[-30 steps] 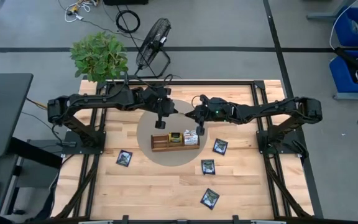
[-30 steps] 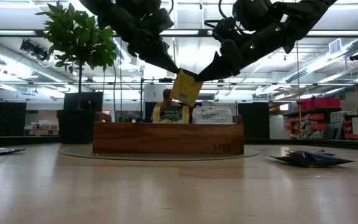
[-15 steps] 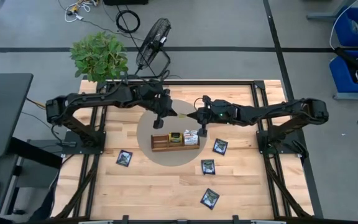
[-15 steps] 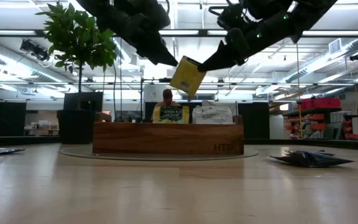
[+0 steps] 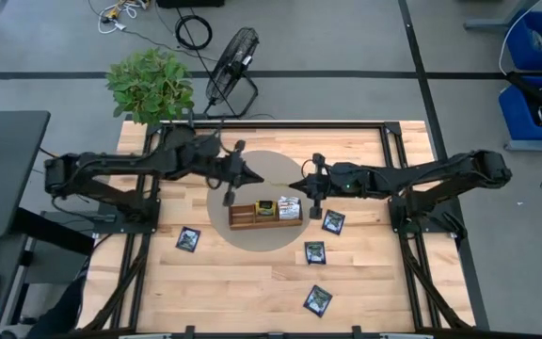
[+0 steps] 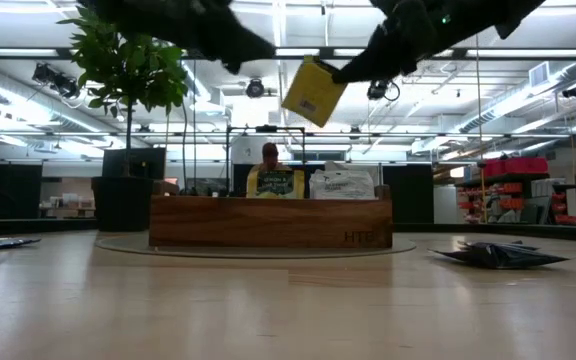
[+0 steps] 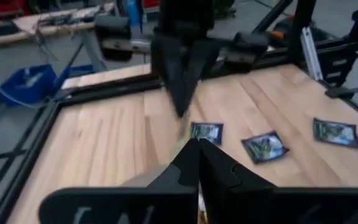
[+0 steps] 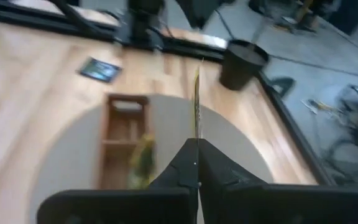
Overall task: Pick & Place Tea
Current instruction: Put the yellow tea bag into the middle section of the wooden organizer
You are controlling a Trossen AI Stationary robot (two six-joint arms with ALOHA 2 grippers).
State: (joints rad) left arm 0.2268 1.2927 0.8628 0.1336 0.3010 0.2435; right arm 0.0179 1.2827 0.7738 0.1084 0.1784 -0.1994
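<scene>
Wooden table (image 5: 252,282), butcher-block top, black frame around it. Grey round mat (image 5: 216,209) at centre.

Left arm (image 5: 130,165) reaches in from the left side; left gripper (image 5: 240,175) hangs above the mat's far-left part, fingers pressed together with nothing between them. Left wrist view confirms: both dark fingers (image 7: 194,165) meet at the tip.

Right arm (image 5: 422,174) reaches in from the right; right gripper (image 5: 305,182) is over the mat's far-right part, clenched on a yellow sachet (image 6: 313,92). In the low view the sachet hangs tilted in the air, well above the tray, pinched at one upper corner. In the right wrist view it shows edge-on as a thin line (image 8: 196,93) sticking out past the closed fingertips.

Potted plant (image 5: 149,85) on the table's far-left corner, floor fan (image 5: 231,61) beside it.

Wooden compartment tray (image 5: 243,217) sits on the mat, long side across the table. Its right-hand compartments hold upright sachets: a yellow/green one (image 5: 266,209) and white ones (image 5: 289,207); the left end looks empty.

Loose black sachets lie flat on the table: one (image 5: 188,239) left of the mat, three on the right side – (image 5: 333,221) just beside the mat's edge, (image 5: 315,252) nearer the front, (image 5: 317,299) closest to the front edge.
</scene>
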